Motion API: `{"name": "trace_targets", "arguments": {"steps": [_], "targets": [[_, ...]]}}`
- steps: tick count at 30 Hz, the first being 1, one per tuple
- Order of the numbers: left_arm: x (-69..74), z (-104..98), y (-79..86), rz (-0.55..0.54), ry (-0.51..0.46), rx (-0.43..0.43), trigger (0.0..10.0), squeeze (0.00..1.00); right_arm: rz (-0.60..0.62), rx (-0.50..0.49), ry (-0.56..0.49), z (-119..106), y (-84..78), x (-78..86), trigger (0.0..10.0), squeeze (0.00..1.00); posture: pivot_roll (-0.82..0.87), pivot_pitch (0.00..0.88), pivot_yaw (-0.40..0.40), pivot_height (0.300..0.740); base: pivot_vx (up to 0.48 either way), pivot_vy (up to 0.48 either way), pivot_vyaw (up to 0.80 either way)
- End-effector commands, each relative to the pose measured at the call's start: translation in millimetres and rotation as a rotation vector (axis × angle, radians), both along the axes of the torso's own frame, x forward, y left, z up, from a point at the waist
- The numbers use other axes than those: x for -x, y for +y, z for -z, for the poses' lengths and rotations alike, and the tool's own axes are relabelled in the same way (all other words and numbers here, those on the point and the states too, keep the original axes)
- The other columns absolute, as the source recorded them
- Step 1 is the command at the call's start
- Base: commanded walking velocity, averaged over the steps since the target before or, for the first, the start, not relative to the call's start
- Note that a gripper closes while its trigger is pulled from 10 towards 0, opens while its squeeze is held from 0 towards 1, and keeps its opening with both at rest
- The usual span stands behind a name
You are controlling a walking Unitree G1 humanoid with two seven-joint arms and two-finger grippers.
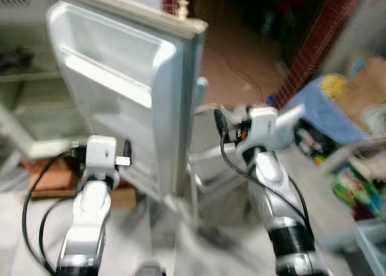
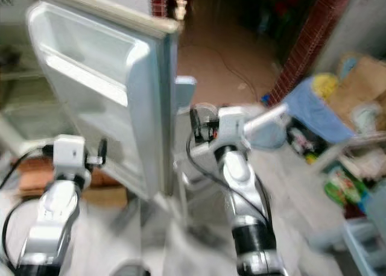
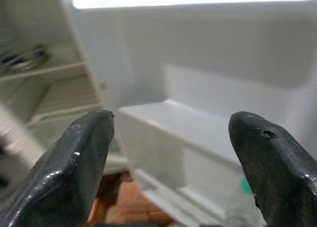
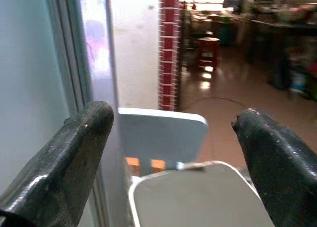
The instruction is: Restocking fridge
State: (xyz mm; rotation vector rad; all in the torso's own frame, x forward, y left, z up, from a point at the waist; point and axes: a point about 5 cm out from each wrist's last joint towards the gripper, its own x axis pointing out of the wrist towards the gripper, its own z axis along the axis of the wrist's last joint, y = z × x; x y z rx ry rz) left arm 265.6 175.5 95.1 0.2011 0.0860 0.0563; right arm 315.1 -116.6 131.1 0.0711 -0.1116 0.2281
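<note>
The fridge door (image 1: 120, 89) stands open, its white inner lining with moulded shelves facing me. My left gripper (image 3: 171, 152) is open and empty, pointing at a door shelf (image 3: 178, 128) from close by. Beyond it are the fridge's inner shelves (image 3: 59, 88), one bearing a dark dish (image 3: 22, 58). Something teal (image 3: 246, 185) sits low in the door. My right gripper (image 4: 173, 152) is open and empty too, just past the door's outer edge (image 4: 64, 88). The right arm (image 1: 265, 161) reaches forward on the right of the door.
A white plastic chair (image 4: 163, 135) stands right behind the door's edge. A red brick pillar (image 1: 313, 41) rises at the back right. A rack with a blue bag (image 1: 319, 113) and packaged goods (image 1: 356, 191) lines the right side. The head views are blurred.
</note>
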Motion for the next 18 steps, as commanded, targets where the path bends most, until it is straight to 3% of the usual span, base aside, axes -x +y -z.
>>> {"name": "trace_targets", "arguments": {"steps": [1, 6, 12, 18], "targets": [[2.1, 9, -2.8, -0.008, 0.061, 0.012, 10.0, 0.0, 0.027, 0.004, 0.006, 1, -8.2, -2.8, 10.0, 0.0, 0.11, 0.029, -0.051, 0.74, 0.0, 0.0, 0.8], [2.4, 10, -2.2, -0.014, 0.071, 0.028, 10.0, 0.0, 0.005, -0.008, -0.007, -3, 0.5, -6.9, 10.0, 0.0, 0.11, 0.033, -0.053, 0.74, 0.0, 0.0, 0.8], [12.0, 25, -14.9, 0.082, 0.221, 0.081, 10.0, 0.0, -0.023, -0.008, -0.02, -6, 5.7, -10.2, 10.0, 0.0, 0.12, 0.035, -0.054, 0.74, 0.0, 0.0, 0.8], [11.9, 28, -16.8, 0.111, 0.26, 0.065, 10.0, 0.0, -0.024, -0.007, -0.037, -12, 7.3, -18.5, 10.0, 0.0, 0.12, 0.033, -0.052, 0.74, 0.0, 0.0, 0.76]]}}
